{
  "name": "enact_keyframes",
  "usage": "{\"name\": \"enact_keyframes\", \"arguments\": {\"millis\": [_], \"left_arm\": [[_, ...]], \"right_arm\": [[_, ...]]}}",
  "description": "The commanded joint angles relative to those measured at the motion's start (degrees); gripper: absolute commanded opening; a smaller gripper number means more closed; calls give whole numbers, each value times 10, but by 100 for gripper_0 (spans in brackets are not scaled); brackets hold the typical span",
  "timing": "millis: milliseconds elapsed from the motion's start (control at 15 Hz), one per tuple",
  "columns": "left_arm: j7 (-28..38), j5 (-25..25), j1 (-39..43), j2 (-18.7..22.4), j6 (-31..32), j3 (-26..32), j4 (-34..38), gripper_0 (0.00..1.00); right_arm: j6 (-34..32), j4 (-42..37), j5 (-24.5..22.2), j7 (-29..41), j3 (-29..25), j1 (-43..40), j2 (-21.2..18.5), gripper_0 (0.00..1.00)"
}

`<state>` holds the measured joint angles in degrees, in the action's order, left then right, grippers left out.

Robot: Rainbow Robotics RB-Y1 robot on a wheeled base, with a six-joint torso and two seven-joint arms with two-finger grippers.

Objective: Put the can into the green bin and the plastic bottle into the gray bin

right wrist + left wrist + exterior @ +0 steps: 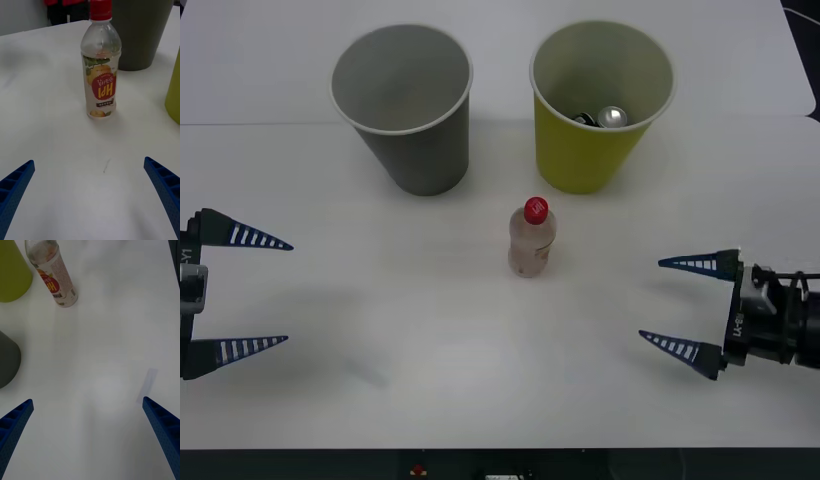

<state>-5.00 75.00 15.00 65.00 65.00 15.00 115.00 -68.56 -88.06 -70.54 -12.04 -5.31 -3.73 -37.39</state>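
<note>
The plastic bottle (pixel 531 240) (pixel 100 67) (pixel 52 273) stands upright mid-table, red cap on, in front of the two bins. The gray bin (pixel 405 110) (pixel 140 33) (pixel 7 360) stands at the back left with nothing visible inside. Beside it, the green bin (pixel 595 105) (pixel 173 93) (pixel 11 272) holds the can (pixel 613 117), its silver top showing. My right gripper (pixel 685 305) (pixel 90 195) is open at the right of the table, pointing toward the bottle from a distance. At the left edge my left gripper (pixel 265 292) (pixel 88 431) is open and holds nothing.
The white table (pixel 430 350) has free room in front of and on both sides of the bottle. A faint pale mark (pixel 147 385) lies on the surface near my left gripper. A dark edge runs along the table's front.
</note>
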Motion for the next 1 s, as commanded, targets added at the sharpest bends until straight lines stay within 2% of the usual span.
{"name": "enact_keyframes", "arguments": {"millis": [67, 1000], "left_arm": [[0, 0, 0, 0, 0, 0, 0, 100], [0, 0, 0, 0, 0, 0, 0, 100]], "right_arm": [[0, 51, 1, -38, 10, 26, 29, 100], [4, 163, 1, -105, 17, 84, 131, 100]]}}
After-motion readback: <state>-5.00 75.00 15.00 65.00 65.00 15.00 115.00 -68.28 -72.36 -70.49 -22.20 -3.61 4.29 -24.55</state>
